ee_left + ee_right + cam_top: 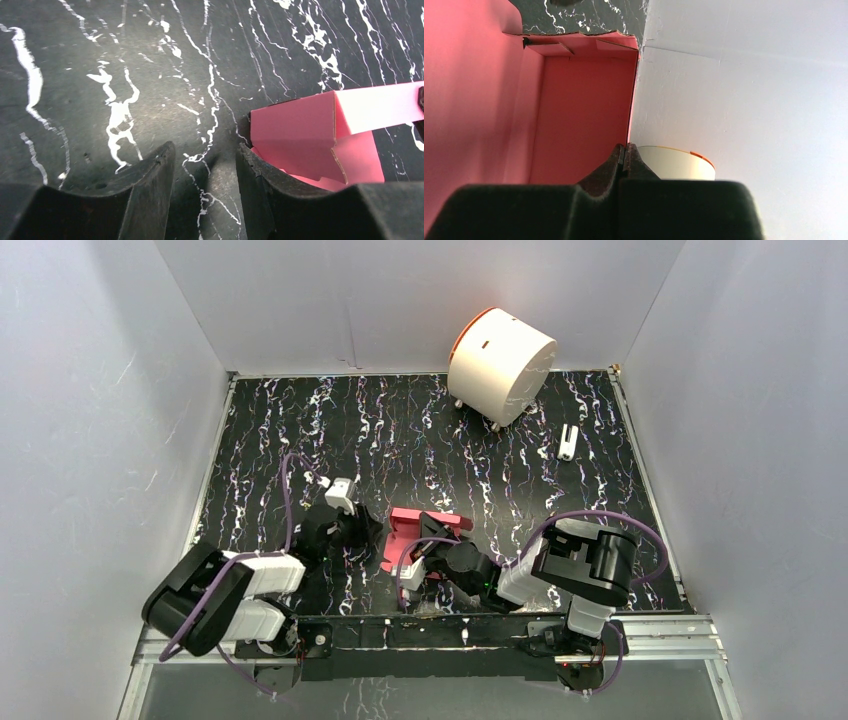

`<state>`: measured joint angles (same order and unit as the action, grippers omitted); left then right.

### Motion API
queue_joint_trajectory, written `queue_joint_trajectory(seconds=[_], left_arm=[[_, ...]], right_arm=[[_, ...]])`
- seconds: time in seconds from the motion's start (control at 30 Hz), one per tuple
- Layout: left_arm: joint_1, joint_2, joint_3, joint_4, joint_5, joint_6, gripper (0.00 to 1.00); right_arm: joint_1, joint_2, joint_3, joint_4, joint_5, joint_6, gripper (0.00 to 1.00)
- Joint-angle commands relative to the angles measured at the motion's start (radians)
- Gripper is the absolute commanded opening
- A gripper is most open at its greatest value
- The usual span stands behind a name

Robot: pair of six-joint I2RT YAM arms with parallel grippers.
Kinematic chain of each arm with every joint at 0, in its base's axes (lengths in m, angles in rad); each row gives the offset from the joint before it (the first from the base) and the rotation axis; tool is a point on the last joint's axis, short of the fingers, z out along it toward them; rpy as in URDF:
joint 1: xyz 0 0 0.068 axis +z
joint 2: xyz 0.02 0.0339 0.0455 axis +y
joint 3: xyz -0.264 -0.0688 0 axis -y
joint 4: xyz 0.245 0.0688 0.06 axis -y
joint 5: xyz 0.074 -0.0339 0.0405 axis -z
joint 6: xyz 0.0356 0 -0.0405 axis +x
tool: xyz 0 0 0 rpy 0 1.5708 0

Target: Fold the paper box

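Where the box sits: the paper box (428, 524) lies on the table (400, 440) near the front edge, between the two arms, partly raised into shape
Right claw: the right claw (625, 148) is pinched tight on the thin edge of a standing pink wall and holds it upright
Left claw: the left claw (205, 150) is moderately parted with only bare table between its fingers; the finger nearer the box (260, 200) sits just beside a corner, and I cannot tell whether it touches
Box shape: one side panel stands, a long flap leans across it, and small tabs show at the far end of the inner wall
Step in hand: probably mid-fold, one claw bracing a wall while the other lines up on the next panel
Next move: the left claw likely needs to push or grip the loose corner panel and turn it inward without dragging the box
Risk: thin card may crease or slip from the pinch
Elsewhere: a white drum (500, 365) stands well apart at the back
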<state>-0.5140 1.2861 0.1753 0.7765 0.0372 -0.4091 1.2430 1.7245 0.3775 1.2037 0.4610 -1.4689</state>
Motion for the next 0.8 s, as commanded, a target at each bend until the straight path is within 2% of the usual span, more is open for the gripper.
queue_joint_trajectory(seconds=[0.0, 0.27, 0.63, 0.77], left_arm=[[-0.007, 0.06, 0.051, 0.109, 0.112, 0.05, 0.47], [-0.023, 0.127, 0.058, 0.227, 0.186, 0.12, 0.5], [-0.081, 0.187, -0.053, 0.555, 0.149, 0.17, 0.49], [-0.103, 0.165, -0.085, 0.584, 0.129, 0.204, 0.49]], right_arm=[[-0.001, -0.012, 0.016, -0.051, -0.046, 0.023, 0.0], [-0.001, -0.027, 0.017, -0.063, -0.056, 0.036, 0.0], [-0.001, -0.038, 0.018, -0.082, -0.07, 0.056, 0.0], [-0.001, -0.016, 0.026, -0.071, -0.074, 0.056, 0.0]])
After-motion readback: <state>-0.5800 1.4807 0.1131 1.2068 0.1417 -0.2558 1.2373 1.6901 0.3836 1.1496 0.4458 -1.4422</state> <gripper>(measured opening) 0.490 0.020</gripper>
